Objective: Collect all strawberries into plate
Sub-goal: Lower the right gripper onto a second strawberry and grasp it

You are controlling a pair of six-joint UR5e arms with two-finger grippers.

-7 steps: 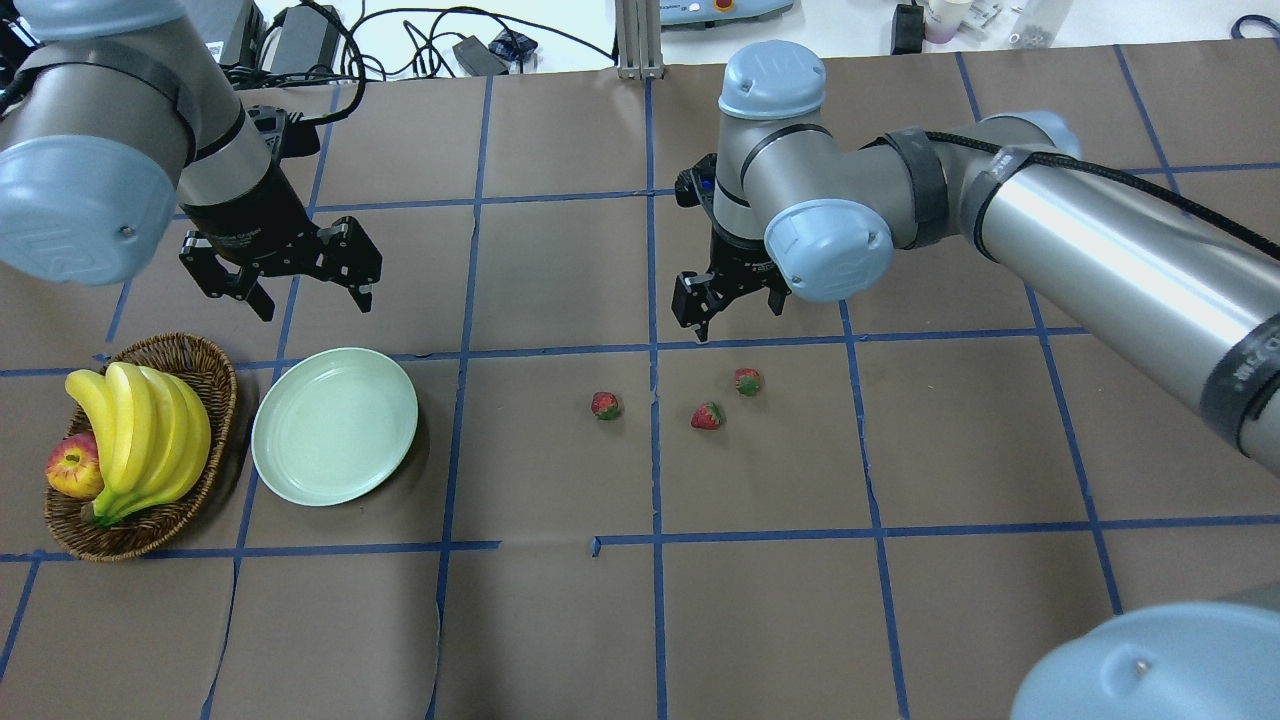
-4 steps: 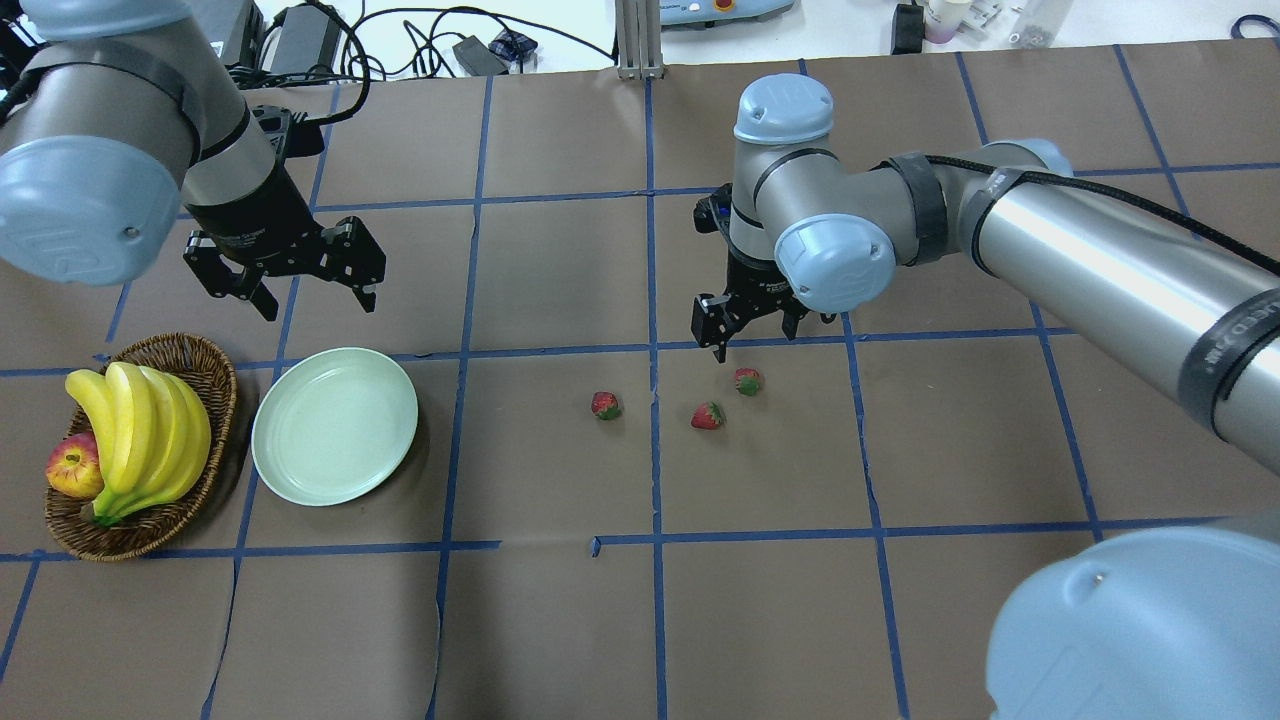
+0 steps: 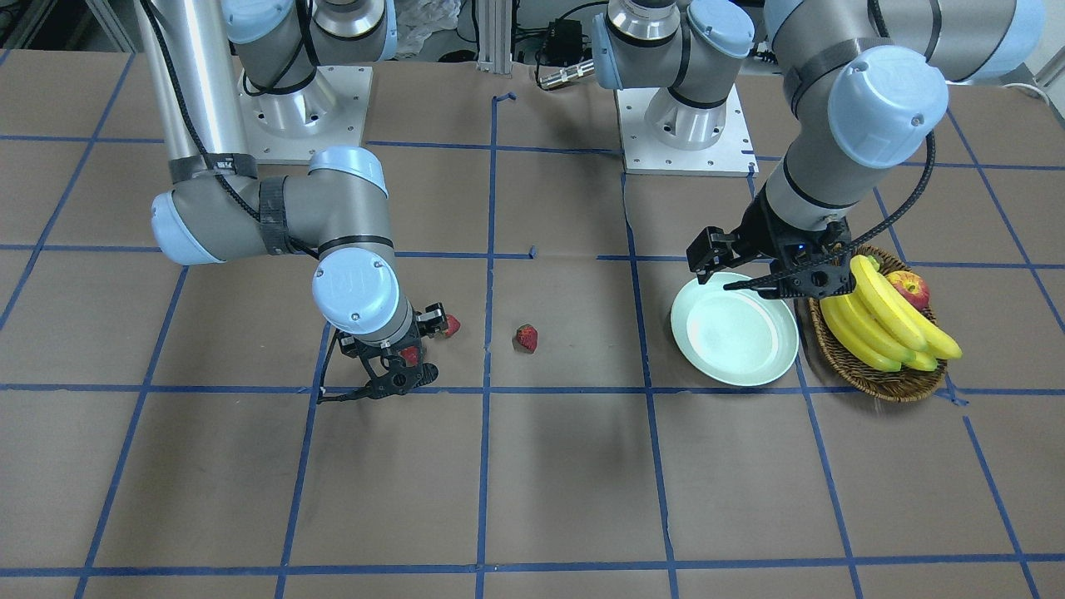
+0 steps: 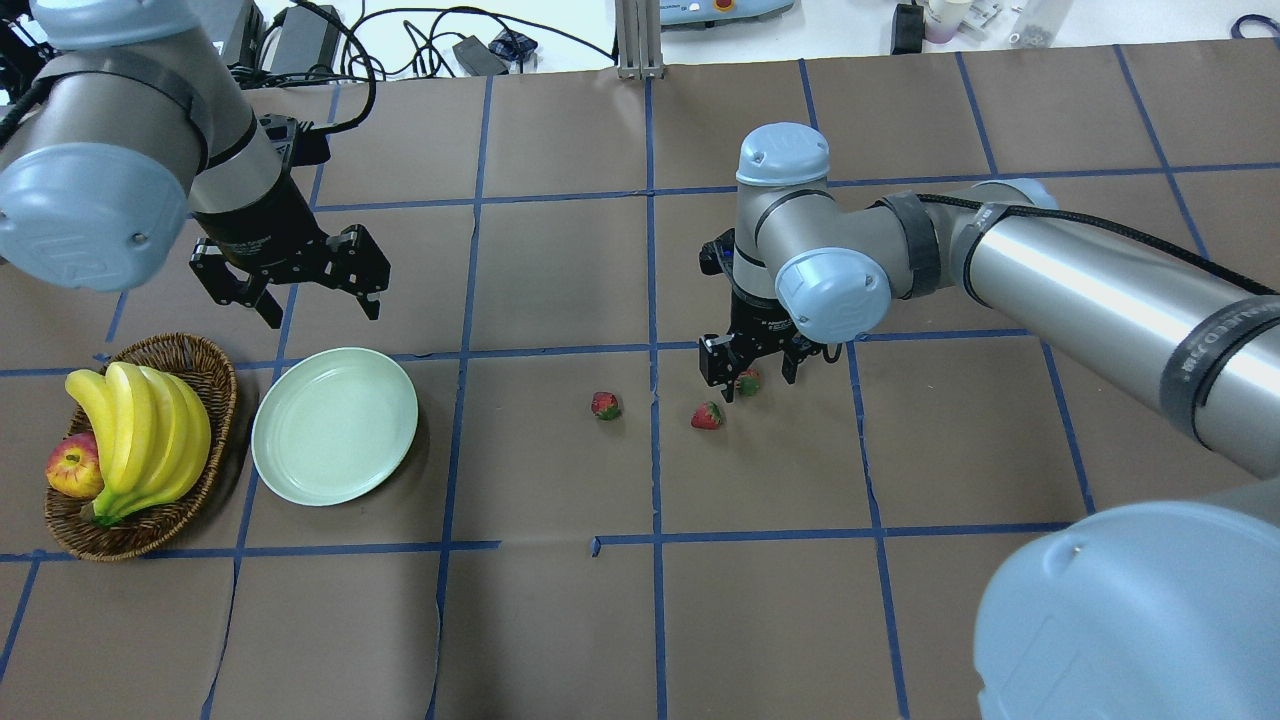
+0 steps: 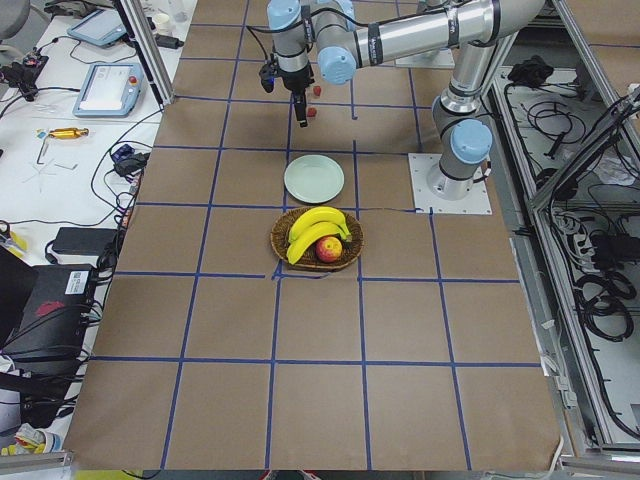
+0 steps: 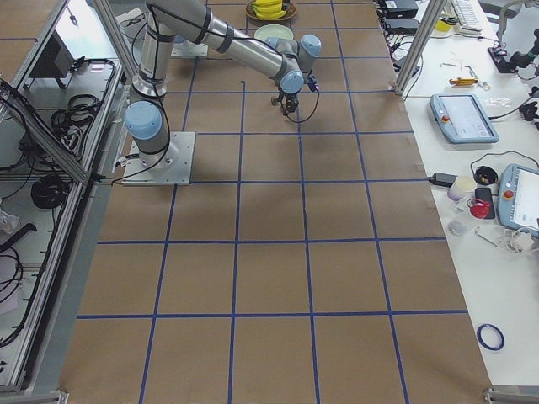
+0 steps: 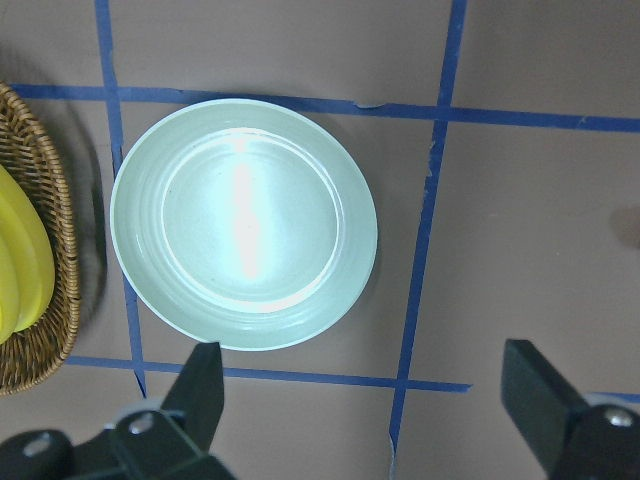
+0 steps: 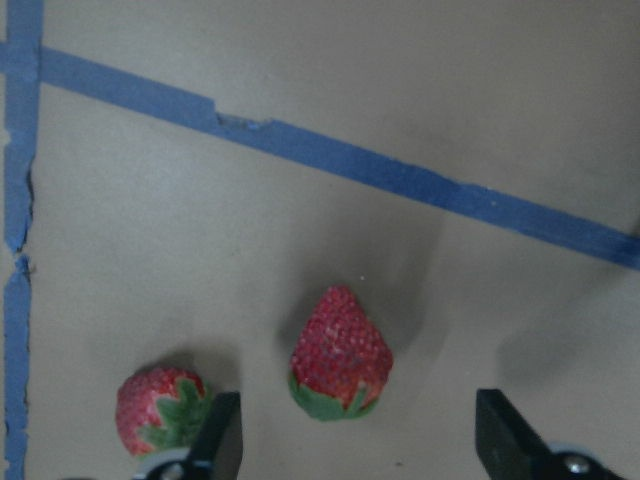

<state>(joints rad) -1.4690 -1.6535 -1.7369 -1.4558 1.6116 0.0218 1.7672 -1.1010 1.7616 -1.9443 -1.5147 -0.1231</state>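
My right gripper (image 4: 748, 379) is down at the table (image 4: 560, 620), spread wide. Its fingers (image 8: 222, 440) stand either side of a strawberry (image 8: 341, 355) with clear gaps. A second strawberry (image 4: 707, 416) lies just beside it and a third strawberry (image 4: 605, 405) a little farther toward the plate (image 4: 335, 425). All three sit on the paper, well apart from the plate. My left gripper (image 4: 322, 312) hangs spread above the table just beyond the plate. A basket (image 4: 215, 380) sits just beside the plate. The surface is brown paper gridded with blue tape (image 4: 650, 250). Cables (image 4: 400, 30) crowd the white bench beyond, and a pendant (image 5: 105, 90) lies on the side bench.
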